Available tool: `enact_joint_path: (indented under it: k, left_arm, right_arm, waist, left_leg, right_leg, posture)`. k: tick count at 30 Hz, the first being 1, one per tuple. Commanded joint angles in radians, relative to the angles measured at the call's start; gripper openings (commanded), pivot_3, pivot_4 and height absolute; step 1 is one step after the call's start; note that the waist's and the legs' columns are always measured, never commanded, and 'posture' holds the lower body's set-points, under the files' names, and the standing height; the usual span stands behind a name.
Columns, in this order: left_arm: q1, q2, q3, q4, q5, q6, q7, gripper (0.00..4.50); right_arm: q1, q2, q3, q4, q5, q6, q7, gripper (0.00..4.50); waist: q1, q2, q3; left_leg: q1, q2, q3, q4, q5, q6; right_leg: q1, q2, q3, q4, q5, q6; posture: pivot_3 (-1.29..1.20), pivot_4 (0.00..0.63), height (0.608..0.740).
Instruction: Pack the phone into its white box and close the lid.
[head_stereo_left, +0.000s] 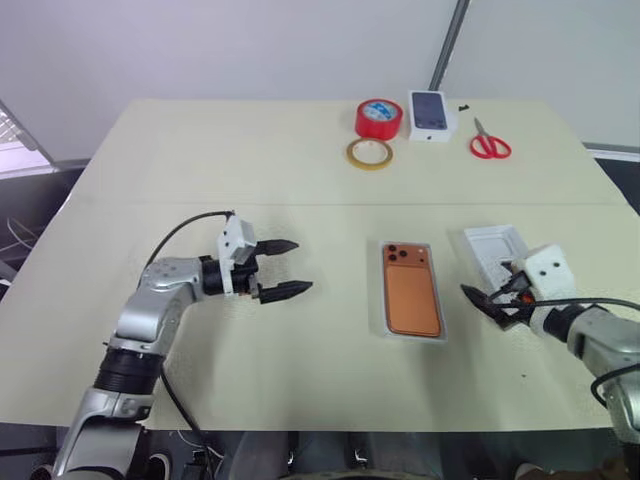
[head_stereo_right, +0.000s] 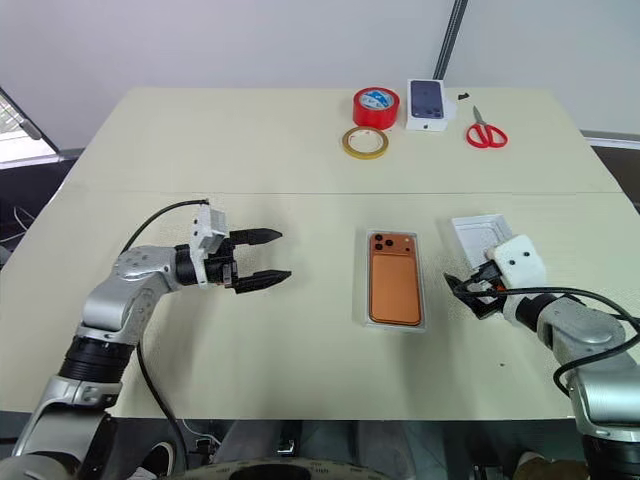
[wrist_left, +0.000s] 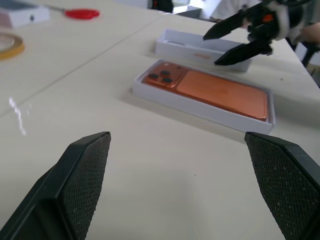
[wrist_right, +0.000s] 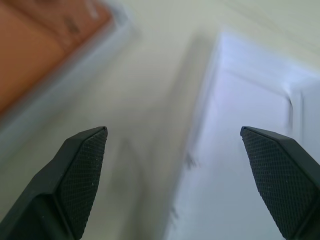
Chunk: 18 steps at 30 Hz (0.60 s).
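Orange phone (head_stereo_left: 413, 289) lies in its white box (head_stereo_left: 388, 330) at centre frame, long axis running away from the robot. Lid (head_stereo_left: 490, 247) sits right, just below the nearer right gripper (head_stereo_left: 492, 299); left gripper (head_stereo_left: 286, 268) stands farther off. Both wide open, empty.

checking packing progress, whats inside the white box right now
The phone lies flat inside the white box, back up, lenses showing. Whatever is beneath the phone is covered. The lid sits apart beside it, not on.
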Motion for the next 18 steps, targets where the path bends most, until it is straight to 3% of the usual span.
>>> enact_joint_path:
  k: [1, 8, 18]
  left_arm:
    - [-0.006, 0.022, 0.025, 0.005, -0.01, -0.095, -0.061, 4.5]
    - [-0.014, 0.05, -0.007, 0.077, 0.003, -0.183, -0.162, 4.5]
    - [0.049, 0.007, -0.021, 0.016, 0.024, -0.193, -0.099, 4.5]
  right_arm:
    - [-0.036, -0.044, 0.023, -0.066, -0.006, 0.139, -0.013, 4.46]
    - [-0.231, -0.11, 0.025, -0.08, 0.104, 0.483, 0.024, 4.46]
    - [-0.502, -0.119, 0.089, 0.055, 0.19, 0.851, 0.019, 4.46]
  waist:
    - [-0.001, 0.0, 0.0]
    - [-0.003, 0.001, 0.0]
    - [-0.002, 0.001, 0.0]
  left_leg:
    - [0.0, 0.0, 0.0, 0.0, 0.0, 0.0]
    - [0.0, 0.0, 0.0, -0.001, 0.0, 0.0]
    - [-0.001, 0.0, 0.0, -0.001, -0.001, 0.001]
  right_leg:
    - [0.0, 0.0, 0.0, 0.0, 0.0, 0.0]
    - [0.0, 0.0, 0.0, 0.0, 0.0, 0.0]
    - [-0.001, -0.001, 0.0, -0.001, 0.0, 0.0]
  posture:
    - [0.0, 0.15, 0.74]
    - [0.0, 0.15, 0.74]
    - [0.0, 0.15, 0.74]
